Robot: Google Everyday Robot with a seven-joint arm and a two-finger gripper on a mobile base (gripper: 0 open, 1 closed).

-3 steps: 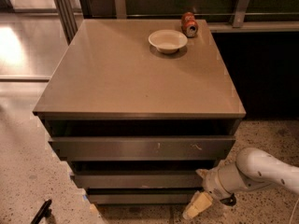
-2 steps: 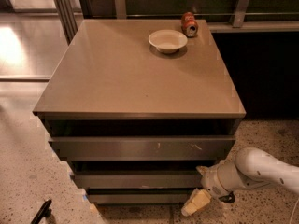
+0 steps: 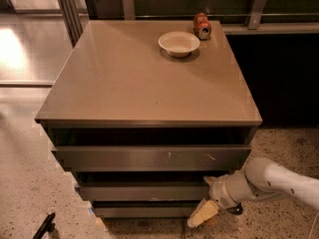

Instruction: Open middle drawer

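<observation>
The cabinet has three stacked grey-brown drawer fronts under a flat top (image 3: 144, 78). The middle drawer (image 3: 142, 191) is the plain front between the wide scratched top front (image 3: 149, 158) and the narrow bottom front (image 3: 144, 211). My gripper (image 3: 204, 210) comes in from the right on a white arm. It sits low at the right end of the drawers, its pale fingertip just below the middle drawer's right end, beside the bottom front.
A white bowl (image 3: 179, 43) and a tipped red can (image 3: 202, 26) rest at the back of the cabinet top. A speckled floor (image 3: 30, 183) surrounds the cabinet. A dark object (image 3: 44, 226) lies on the floor at lower left. A dark counter stands at right.
The gripper has shifted slightly left and up along the right end of the drawers. The drawers have not visibly moved.
</observation>
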